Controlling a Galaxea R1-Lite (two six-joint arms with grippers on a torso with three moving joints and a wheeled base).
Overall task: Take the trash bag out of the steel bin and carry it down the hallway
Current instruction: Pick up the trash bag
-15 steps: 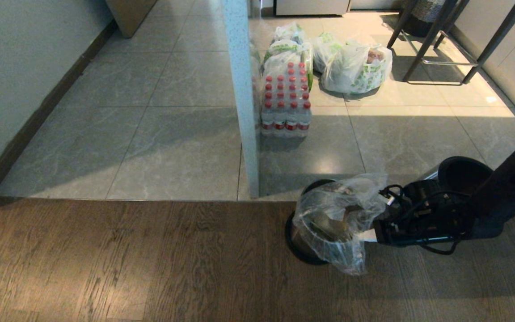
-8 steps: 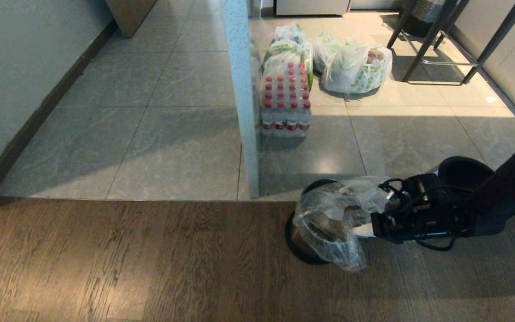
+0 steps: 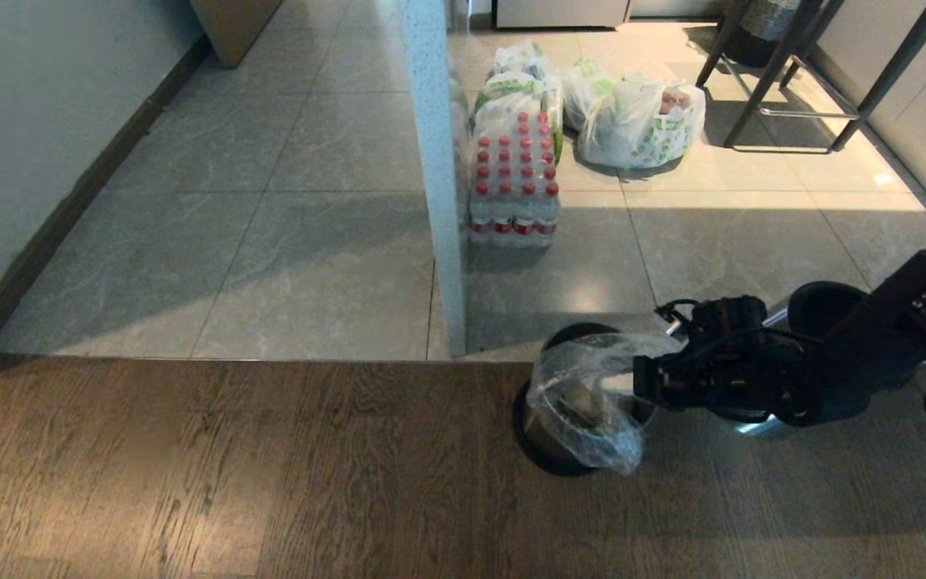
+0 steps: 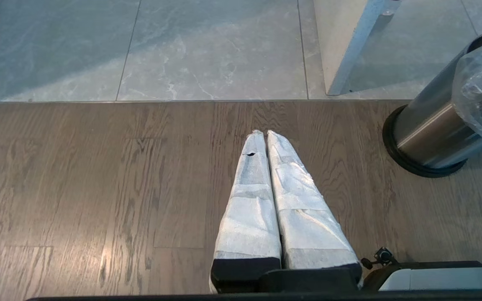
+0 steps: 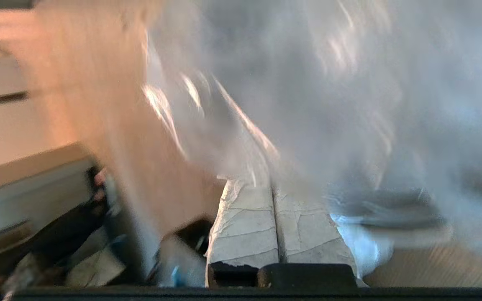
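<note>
My right pincer (image 3: 646, 379) is clamping its fingers (image 5: 245, 221) tight on the clear trash bag (image 3: 587, 402), whose plastic is bulging over the black rim of the steel bin (image 3: 547, 438). The bin is standing on the wood-plank floor (image 3: 230, 466), just beside its edge with the hallway (image 3: 286, 241) tiles. My left pincer (image 4: 266, 138) is hanging pressed shut over the planks, well apart from the bin.
</note>
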